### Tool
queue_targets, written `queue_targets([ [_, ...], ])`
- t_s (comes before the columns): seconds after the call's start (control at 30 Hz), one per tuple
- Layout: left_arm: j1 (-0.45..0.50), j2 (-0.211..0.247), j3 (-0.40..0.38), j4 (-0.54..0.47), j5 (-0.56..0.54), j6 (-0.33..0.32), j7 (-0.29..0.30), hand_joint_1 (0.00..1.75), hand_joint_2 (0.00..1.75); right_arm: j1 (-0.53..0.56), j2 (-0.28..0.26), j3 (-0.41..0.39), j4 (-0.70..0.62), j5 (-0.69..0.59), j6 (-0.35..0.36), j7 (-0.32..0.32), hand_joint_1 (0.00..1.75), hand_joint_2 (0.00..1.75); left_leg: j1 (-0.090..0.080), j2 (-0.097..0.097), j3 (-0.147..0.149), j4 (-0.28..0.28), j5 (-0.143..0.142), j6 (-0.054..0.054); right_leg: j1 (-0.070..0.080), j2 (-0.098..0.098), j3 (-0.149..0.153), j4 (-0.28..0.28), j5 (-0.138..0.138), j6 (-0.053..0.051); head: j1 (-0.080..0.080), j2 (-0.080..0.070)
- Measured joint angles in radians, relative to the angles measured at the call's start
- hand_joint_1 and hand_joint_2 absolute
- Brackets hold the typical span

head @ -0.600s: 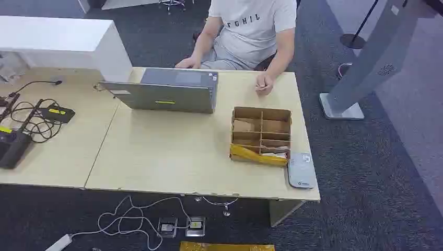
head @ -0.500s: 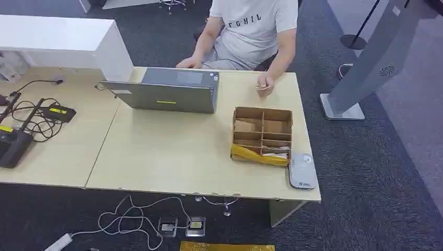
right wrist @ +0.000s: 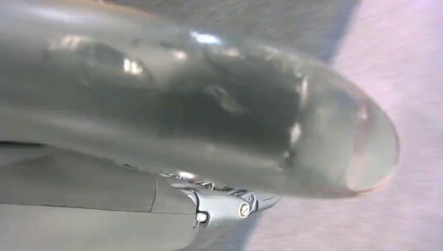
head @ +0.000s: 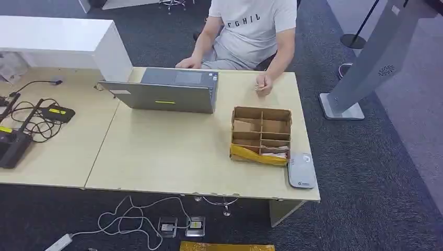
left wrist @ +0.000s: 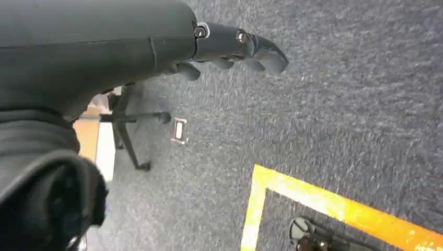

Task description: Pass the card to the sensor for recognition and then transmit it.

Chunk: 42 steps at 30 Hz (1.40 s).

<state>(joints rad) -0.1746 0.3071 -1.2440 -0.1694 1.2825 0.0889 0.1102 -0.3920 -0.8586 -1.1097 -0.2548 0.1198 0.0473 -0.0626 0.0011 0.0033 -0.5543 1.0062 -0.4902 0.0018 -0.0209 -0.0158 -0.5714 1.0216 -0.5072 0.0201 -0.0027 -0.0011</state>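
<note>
Below me on the pale counter (head: 172, 157) sits a cardboard box (head: 261, 135) split into compartments, with a yellow strip along its near wall. A white card (head: 274, 155) seems to lie in the box's near right compartment, though it is too small for me to be sure. Just beside the box's near right corner, at the counter's edge, lies the grey sensor (head: 301, 170), flat and touching nothing else that I can make out. Farther back a laptop (head: 167, 91) stands open, its lid toward me, and behind it sits a person (head: 251, 31) in a light shirt, one hand at the laptop, the other hand (head: 264, 83) resting closed on the counter beyond the box. At the counter's left end lie black cables (head: 31, 117) and a black device (head: 11, 147). White cable and floor sockets (head: 180, 226) lie on the dark carpet under the near edge. My left hand (left wrist: 230, 49) hangs over grey carpet with a yellow floor line (left wrist: 334, 204) below it; its fingers (left wrist: 261, 55) are loosely curled, apart, and hold nothing. My right hand (right wrist: 224, 204) is so close to the camera and so blurred, with a grey thumb across the picture, that I cannot tell how its fingers lie or whether they hold anything.
</note>
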Motion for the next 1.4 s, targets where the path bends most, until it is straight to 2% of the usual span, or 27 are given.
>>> queue_targets([
  [0.13, 0.000, 0.003, -0.006, 0.000, -0.012, -0.003, -0.019, 0.00, 0.00, -0.110, -0.074, 0.006, -0.010, -0.005, 0.019, -0.026, 0.00, 0.00, 0.000, -0.001, -0.001, 0.000, 0.000, 0.000, 0.000, -0.001, 0.001, 0.000, 0.000, 0.000, 0.000, 0.000],
  [0.23, -0.001, -0.001, -0.016, 0.000, -0.036, 0.000, -0.038, 0.00, 0.00, -0.210, -0.107, 0.031, -0.017, -0.012, 0.018, -0.055, 0.00, 0.00, 0.000, -0.001, 0.000, 0.000, 0.000, 0.000, 0.000, 0.000, 0.000, 0.000, 0.000, 0.000, 0.000, 0.000],
  [0.37, -0.002, -0.005, -0.028, 0.000, -0.042, 0.000, -0.040, 0.00, 0.00, -0.307, -0.153, 0.077, -0.025, -0.034, -0.002, -0.055, 0.00, 0.00, 0.000, -0.003, -0.001, 0.000, 0.000, 0.000, 0.000, -0.003, 0.000, 0.000, 0.000, 0.000, 0.001, 0.000],
  [0.63, -0.002, -0.007, -0.042, 0.000, -0.042, -0.001, -0.040, 0.00, 0.00, -0.347, -0.188, 0.131, -0.026, -0.055, -0.006, -0.057, 0.00, 0.00, 0.001, -0.003, -0.002, 0.000, 0.000, 0.000, 0.001, -0.003, 0.000, 0.000, 0.000, 0.000, 0.000, 0.000],
  [0.77, -0.002, -0.009, -0.050, 0.000, -0.055, -0.001, -0.040, 0.00, 0.00, -0.414, -0.195, 0.165, -0.033, -0.045, 0.002, -0.098, 0.00, 0.00, 0.000, -0.002, -0.002, 0.000, 0.000, 0.000, 0.000, -0.002, 0.000, 0.000, 0.000, 0.001, 0.000, 0.000],
  [0.87, -0.005, -0.008, -0.059, 0.000, -0.058, 0.003, -0.050, 0.00, 0.00, -0.557, -0.210, 0.241, -0.050, 0.007, -0.023, -0.105, 0.00, 0.00, -0.001, -0.001, -0.001, 0.000, 0.001, 0.001, -0.001, -0.001, 0.000, 0.001, 0.000, 0.001, 0.000, 0.000],
  [1.03, -0.006, -0.007, -0.071, 0.000, -0.064, 0.003, -0.061, 0.00, 0.00, -0.786, -0.221, 0.428, -0.079, 0.010, -0.034, -0.091, 0.00, 0.00, 0.000, -0.003, -0.002, 0.000, 0.002, 0.002, 0.000, -0.003, 0.000, 0.001, 0.000, 0.001, 0.000, 0.000],
  [1.3, -0.006, -0.005, -0.089, 0.000, -0.067, 0.000, -0.063, 0.00, 0.00, -0.961, -0.213, 0.684, -0.110, -0.020, -0.008, -0.095, 0.00, 0.00, 0.000, -0.004, -0.002, 0.000, 0.002, 0.002, 0.000, -0.003, 0.000, 0.000, 0.000, 0.001, 0.001, 0.000],
  [1.4, -0.006, -0.005, -0.091, 0.000, -0.066, -0.002, -0.063, 0.00, 0.00, -0.987, -0.204, 0.737, -0.114, -0.040, 0.024, -0.096, 0.00, 0.00, 0.000, -0.004, -0.003, 0.000, 0.002, 0.002, 0.000, -0.004, 0.000, 0.000, 0.000, 0.001, 0.000, 0.000],
])
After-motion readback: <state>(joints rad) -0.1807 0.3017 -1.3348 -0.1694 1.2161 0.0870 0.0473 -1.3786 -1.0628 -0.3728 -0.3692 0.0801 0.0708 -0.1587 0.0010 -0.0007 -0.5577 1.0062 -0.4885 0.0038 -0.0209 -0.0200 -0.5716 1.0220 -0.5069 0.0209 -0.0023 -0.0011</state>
